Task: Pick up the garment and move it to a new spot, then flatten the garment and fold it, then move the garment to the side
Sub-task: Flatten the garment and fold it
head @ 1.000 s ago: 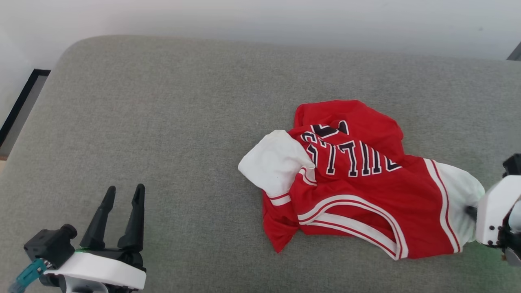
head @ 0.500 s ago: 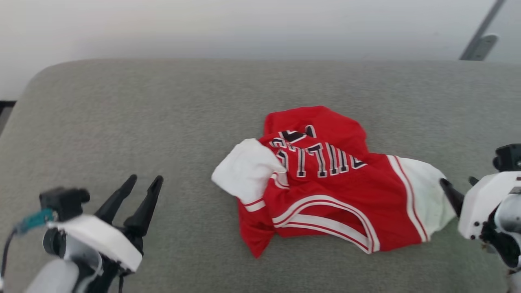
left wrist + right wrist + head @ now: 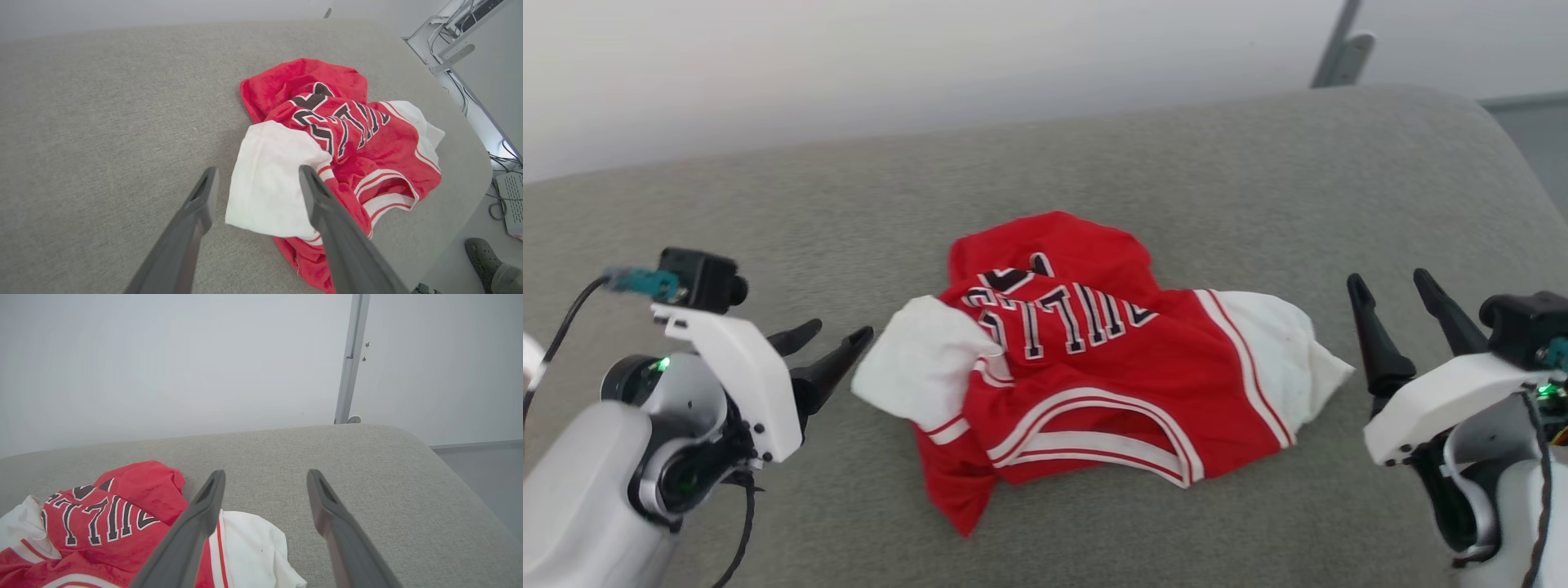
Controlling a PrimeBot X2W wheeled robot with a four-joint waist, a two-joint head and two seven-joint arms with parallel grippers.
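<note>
Left gripper point(image 3: 843, 330) spread beside garment point(image 3: 1094, 367), right gripper point(image 3: 1387, 278) spread, empty, at opposite sleeve

You have one desk point(image 3: 768, 204) before you, covered all over in grey woven fabric; its far right corner is rounded, and its far edge runs along a pale wall. The garment point(image 3: 1094, 384) is the one thing lying on it, about the middle of the head view and nearer the rounded corner than the robot's left end. It sits crumpled and bunched, not flat. A white sleeve point(image 3: 923, 367) is puffed up on the robot's left side; the other white sleeve point(image 3: 1282, 359) spreads on the right. The black lettering point(image 3: 1054, 314) reads upside down to you and is partly creased under a red fold; the white-striped trim point(image 3: 1094, 408) curves along the near side; around it the grey fabric shows bare.
</note>
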